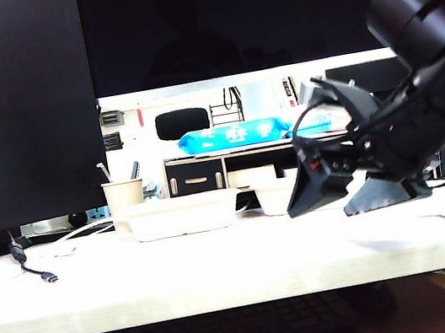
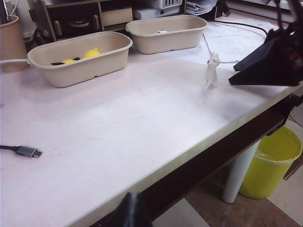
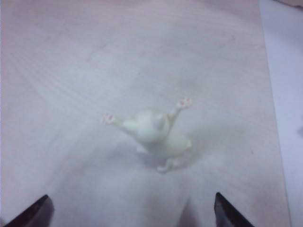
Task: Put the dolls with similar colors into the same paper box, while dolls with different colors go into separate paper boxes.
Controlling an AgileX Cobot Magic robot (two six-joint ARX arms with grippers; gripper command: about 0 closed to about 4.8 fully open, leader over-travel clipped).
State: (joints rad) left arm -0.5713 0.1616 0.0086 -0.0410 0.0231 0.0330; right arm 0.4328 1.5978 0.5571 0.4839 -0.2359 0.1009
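Desk scene with two paper boxes as the landmark pair. Left paper box (image 2: 80,59), the one nearer the beige paper cup (image 1: 124,202), holds two yellow dolls: a rounded yellow-orange doll (image 2: 92,52) and, just beside it, a flat yellow doll with black tips (image 2: 67,61). Right paper box (image 2: 166,33) stands just beside the left box; a small pale shape shows inside it, too small to identify. White doll (image 3: 154,132) stands upright on the bare table (image 2: 123,123), outside both boxes and well apart from the right box, toward the table edge, arms raised. Right gripper (image 3: 131,208) is low beside the white doll with jaws spread wide, fingertips still short of the doll and clear of it; nothing is held. Left gripper (image 2: 132,208) sits beyond the near table edge, far from the left box; only a dark tip shows, and its jaws are shut. USB cable end (image 2: 26,151) lies on the table in front of the left box.
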